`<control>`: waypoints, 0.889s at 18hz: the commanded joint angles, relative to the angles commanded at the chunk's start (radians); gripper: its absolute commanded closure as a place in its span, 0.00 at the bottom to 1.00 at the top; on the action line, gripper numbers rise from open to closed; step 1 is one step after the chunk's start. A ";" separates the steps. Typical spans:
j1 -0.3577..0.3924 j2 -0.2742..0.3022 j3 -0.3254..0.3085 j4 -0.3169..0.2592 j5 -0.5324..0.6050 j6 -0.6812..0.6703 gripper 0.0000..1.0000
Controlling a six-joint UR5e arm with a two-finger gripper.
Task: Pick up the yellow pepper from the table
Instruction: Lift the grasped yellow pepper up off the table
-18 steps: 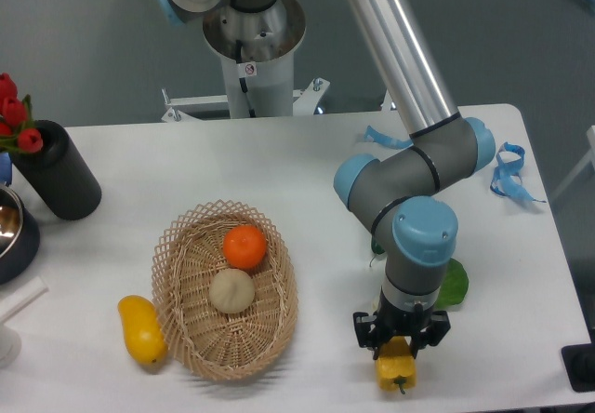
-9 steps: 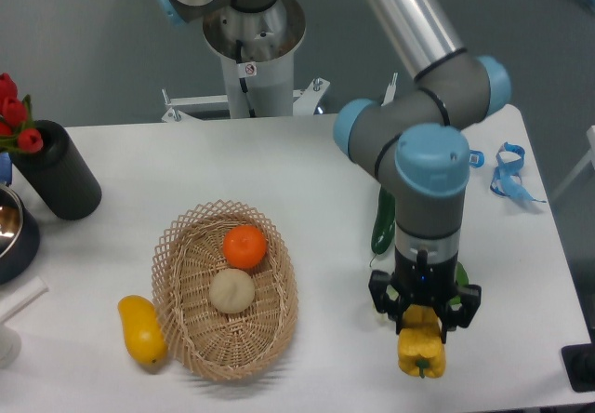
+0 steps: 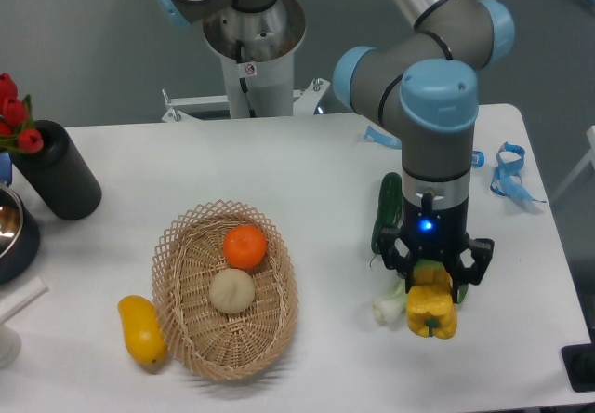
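Observation:
The yellow pepper (image 3: 431, 309) is a blocky, lobed yellow fruit held in my gripper (image 3: 433, 278) at the right front of the white table (image 3: 307, 166). The gripper points down and is shut on the pepper's top, with a dark finger on each side. The pepper hangs lifted above the tabletop, its lower end towards the camera. The arm's wrist (image 3: 433, 199) rises straight above it, with a blue light lit on it.
A green cucumber (image 3: 386, 212) and a leek-like vegetable (image 3: 390, 302) lie just left of the pepper. A wicker basket (image 3: 182, 325) holds an orange and a beige ball. A smooth yellow mango-like fruit (image 3: 141, 330) lies at its left. A black cylinder (image 3: 60, 182) stands far left. Blue ribbon (image 3: 507, 173) lies at right.
The gripper has risen with the pepper in it and shifted right. The pepper has left the table, uncovering the cucumber and the leek-like vegetable behind the arm.

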 joint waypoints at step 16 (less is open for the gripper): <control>-0.002 0.000 0.014 0.002 0.000 0.000 0.63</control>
